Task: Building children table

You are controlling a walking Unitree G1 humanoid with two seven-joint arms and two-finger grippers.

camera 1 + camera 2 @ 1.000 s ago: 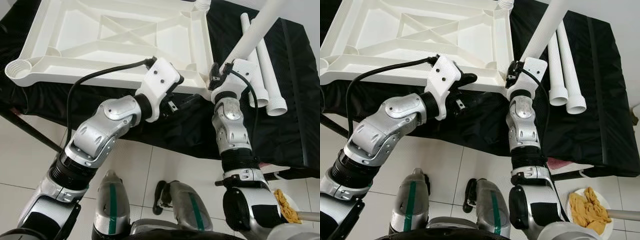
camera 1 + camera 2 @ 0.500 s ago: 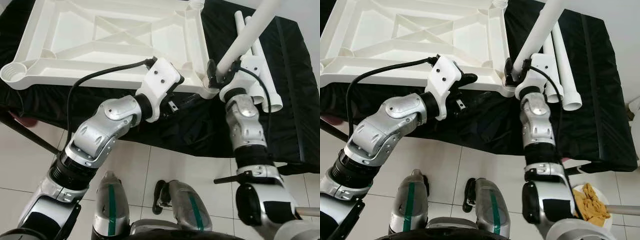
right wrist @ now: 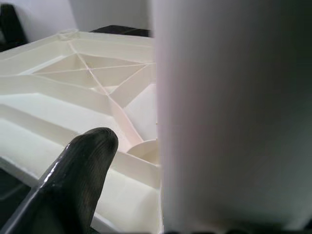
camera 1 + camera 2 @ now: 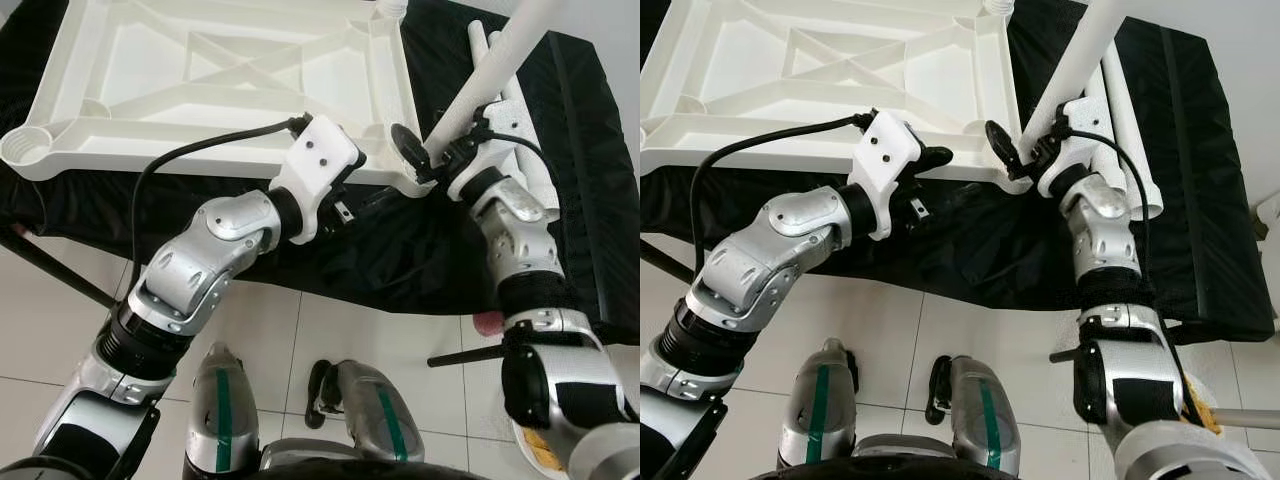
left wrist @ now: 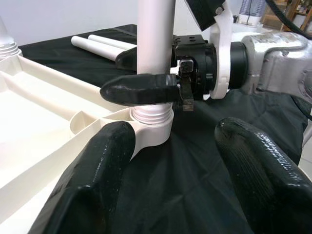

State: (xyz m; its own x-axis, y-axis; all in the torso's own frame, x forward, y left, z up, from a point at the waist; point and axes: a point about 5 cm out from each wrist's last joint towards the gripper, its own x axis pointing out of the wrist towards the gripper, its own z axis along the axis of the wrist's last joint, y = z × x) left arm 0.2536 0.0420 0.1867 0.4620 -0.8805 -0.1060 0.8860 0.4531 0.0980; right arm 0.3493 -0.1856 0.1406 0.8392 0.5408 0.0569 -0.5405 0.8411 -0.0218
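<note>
The white table top (image 4: 230, 70) lies upside down on a black-covered surface. A white table leg (image 4: 490, 70) stands upright in the socket (image 5: 151, 129) at the top's near right corner. My right gripper (image 4: 432, 160) is shut on this leg just above the socket, one black finger (image 5: 141, 90) crossing in front of it. My left gripper (image 5: 173, 161) is open, low beside the same corner, its fingers apart over the black cloth and touching nothing.
Two more white legs (image 4: 1120, 110) lie on the black cloth right of the top. A round socket (image 4: 25, 145) marks the near left corner. A plate of yellow snacks (image 4: 1200, 415) sits by the floor at lower right. A black rod (image 4: 60, 270) slants at left.
My right forearm has swung out to the right and turned its wrist around the leg, whose foot has stayed at the corner socket. The left arm has held still.
</note>
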